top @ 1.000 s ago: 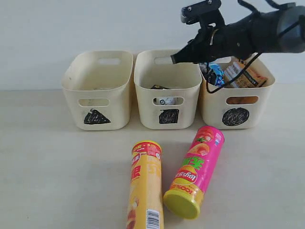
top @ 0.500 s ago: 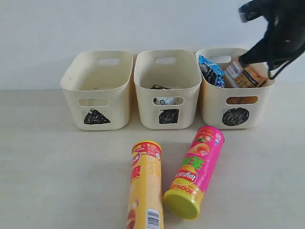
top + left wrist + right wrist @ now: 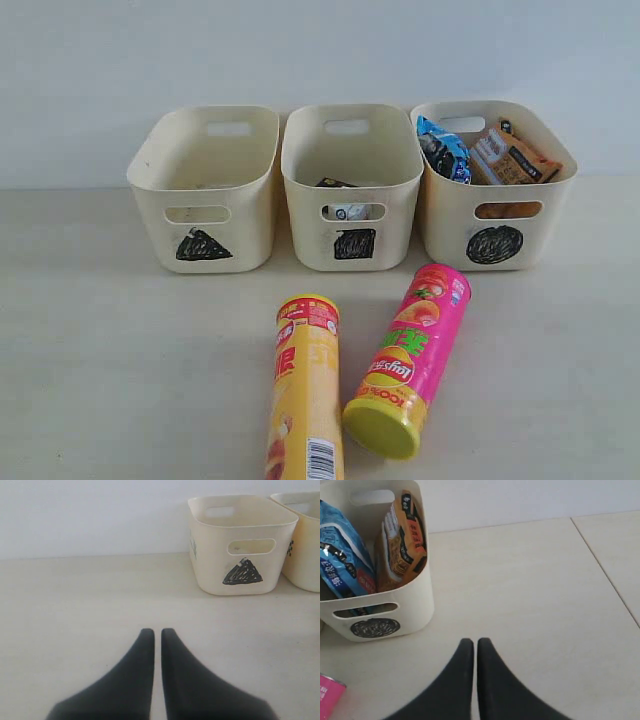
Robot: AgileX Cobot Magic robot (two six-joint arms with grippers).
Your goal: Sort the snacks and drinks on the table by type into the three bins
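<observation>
Left gripper point(image 3: 157, 632) and right gripper point(image 3: 471, 642) are sitting closed, yellow tube point(image 3: 303, 390) and pink tube point(image 3: 412, 360) are lying before the square bin point(image 3: 310, 215), and blue bag point(image 3: 445, 150) and orange bag point(image 3: 510, 155) are standing in the adjacent circle bin point(image 3: 450, 225).

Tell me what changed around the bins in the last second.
The right arm drew back from above the square bin, rightward past the circle bin and out of the exterior view. The right gripper is shut, empty, above the table. Nothing visibly picked up or dropped. Bins, their contents, the yellow tube and pink tube stayed put.
</observation>
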